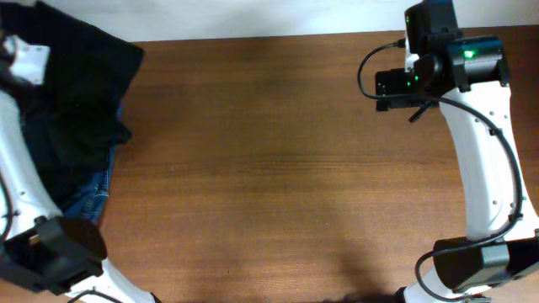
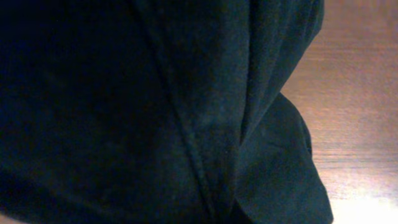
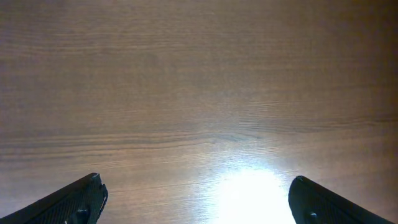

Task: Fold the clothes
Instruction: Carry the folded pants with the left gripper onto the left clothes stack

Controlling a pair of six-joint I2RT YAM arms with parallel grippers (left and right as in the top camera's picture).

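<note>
The clothes (image 1: pixel 76 93), a large plain black garment, hang from my left gripper above the table's far left edge and partly over blue jeans. My left gripper (image 1: pixel 27 61) is in among the fabric, its fingers hidden. The left wrist view is filled with the black garment (image 2: pixel 137 106), and its creases run together at the bottom middle where the jaws sit, so it looks gripped. My right gripper (image 1: pixel 389 87) is at the far right, well away from the clothes. In the right wrist view it (image 3: pixel 199 190) is open wide and empty above bare wood.
Blue denim jeans (image 1: pixel 93 198) stick out from under the black garment at the left edge. The brown wooden table (image 1: pixel 278 177) spans the view. The right arm's white link (image 1: pixel 484 168) runs along the right side.
</note>
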